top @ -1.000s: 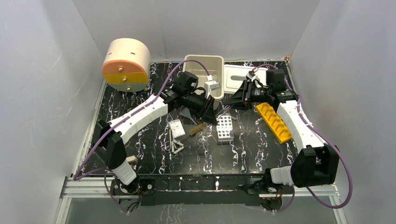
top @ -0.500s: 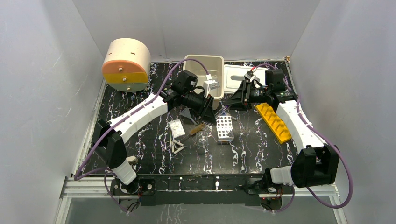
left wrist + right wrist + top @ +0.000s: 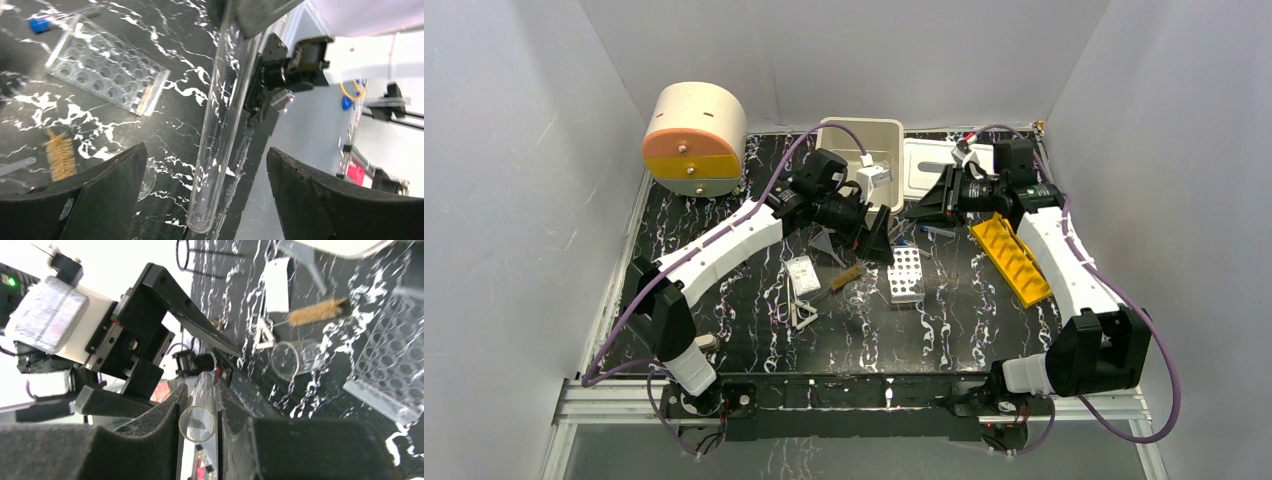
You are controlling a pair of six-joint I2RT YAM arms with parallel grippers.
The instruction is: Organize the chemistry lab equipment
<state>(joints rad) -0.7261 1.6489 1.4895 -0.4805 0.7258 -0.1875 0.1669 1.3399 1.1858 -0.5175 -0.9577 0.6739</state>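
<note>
A clear glass test tube runs between my two grippers above the middle of the table. My right gripper is shut on its open end. My left gripper stands open around the tube's rounded end, both fingers apart from the glass. In the top view the left gripper and right gripper face each other. Below them lie the grey holed rack, a tan-bristled brush, a clear packet, a grey cone and a white triangle frame. The yellow tube rack lies to the right.
A beige bin and a white tray stand at the back edge. The beige-and-orange drum sits at the back left. A small glass beaker lies near the brush. White walls close in the table.
My left gripper has opened off the test tube. My right gripper has closed tighter on it, and the right arm has shifted slightly toward the back.
</note>
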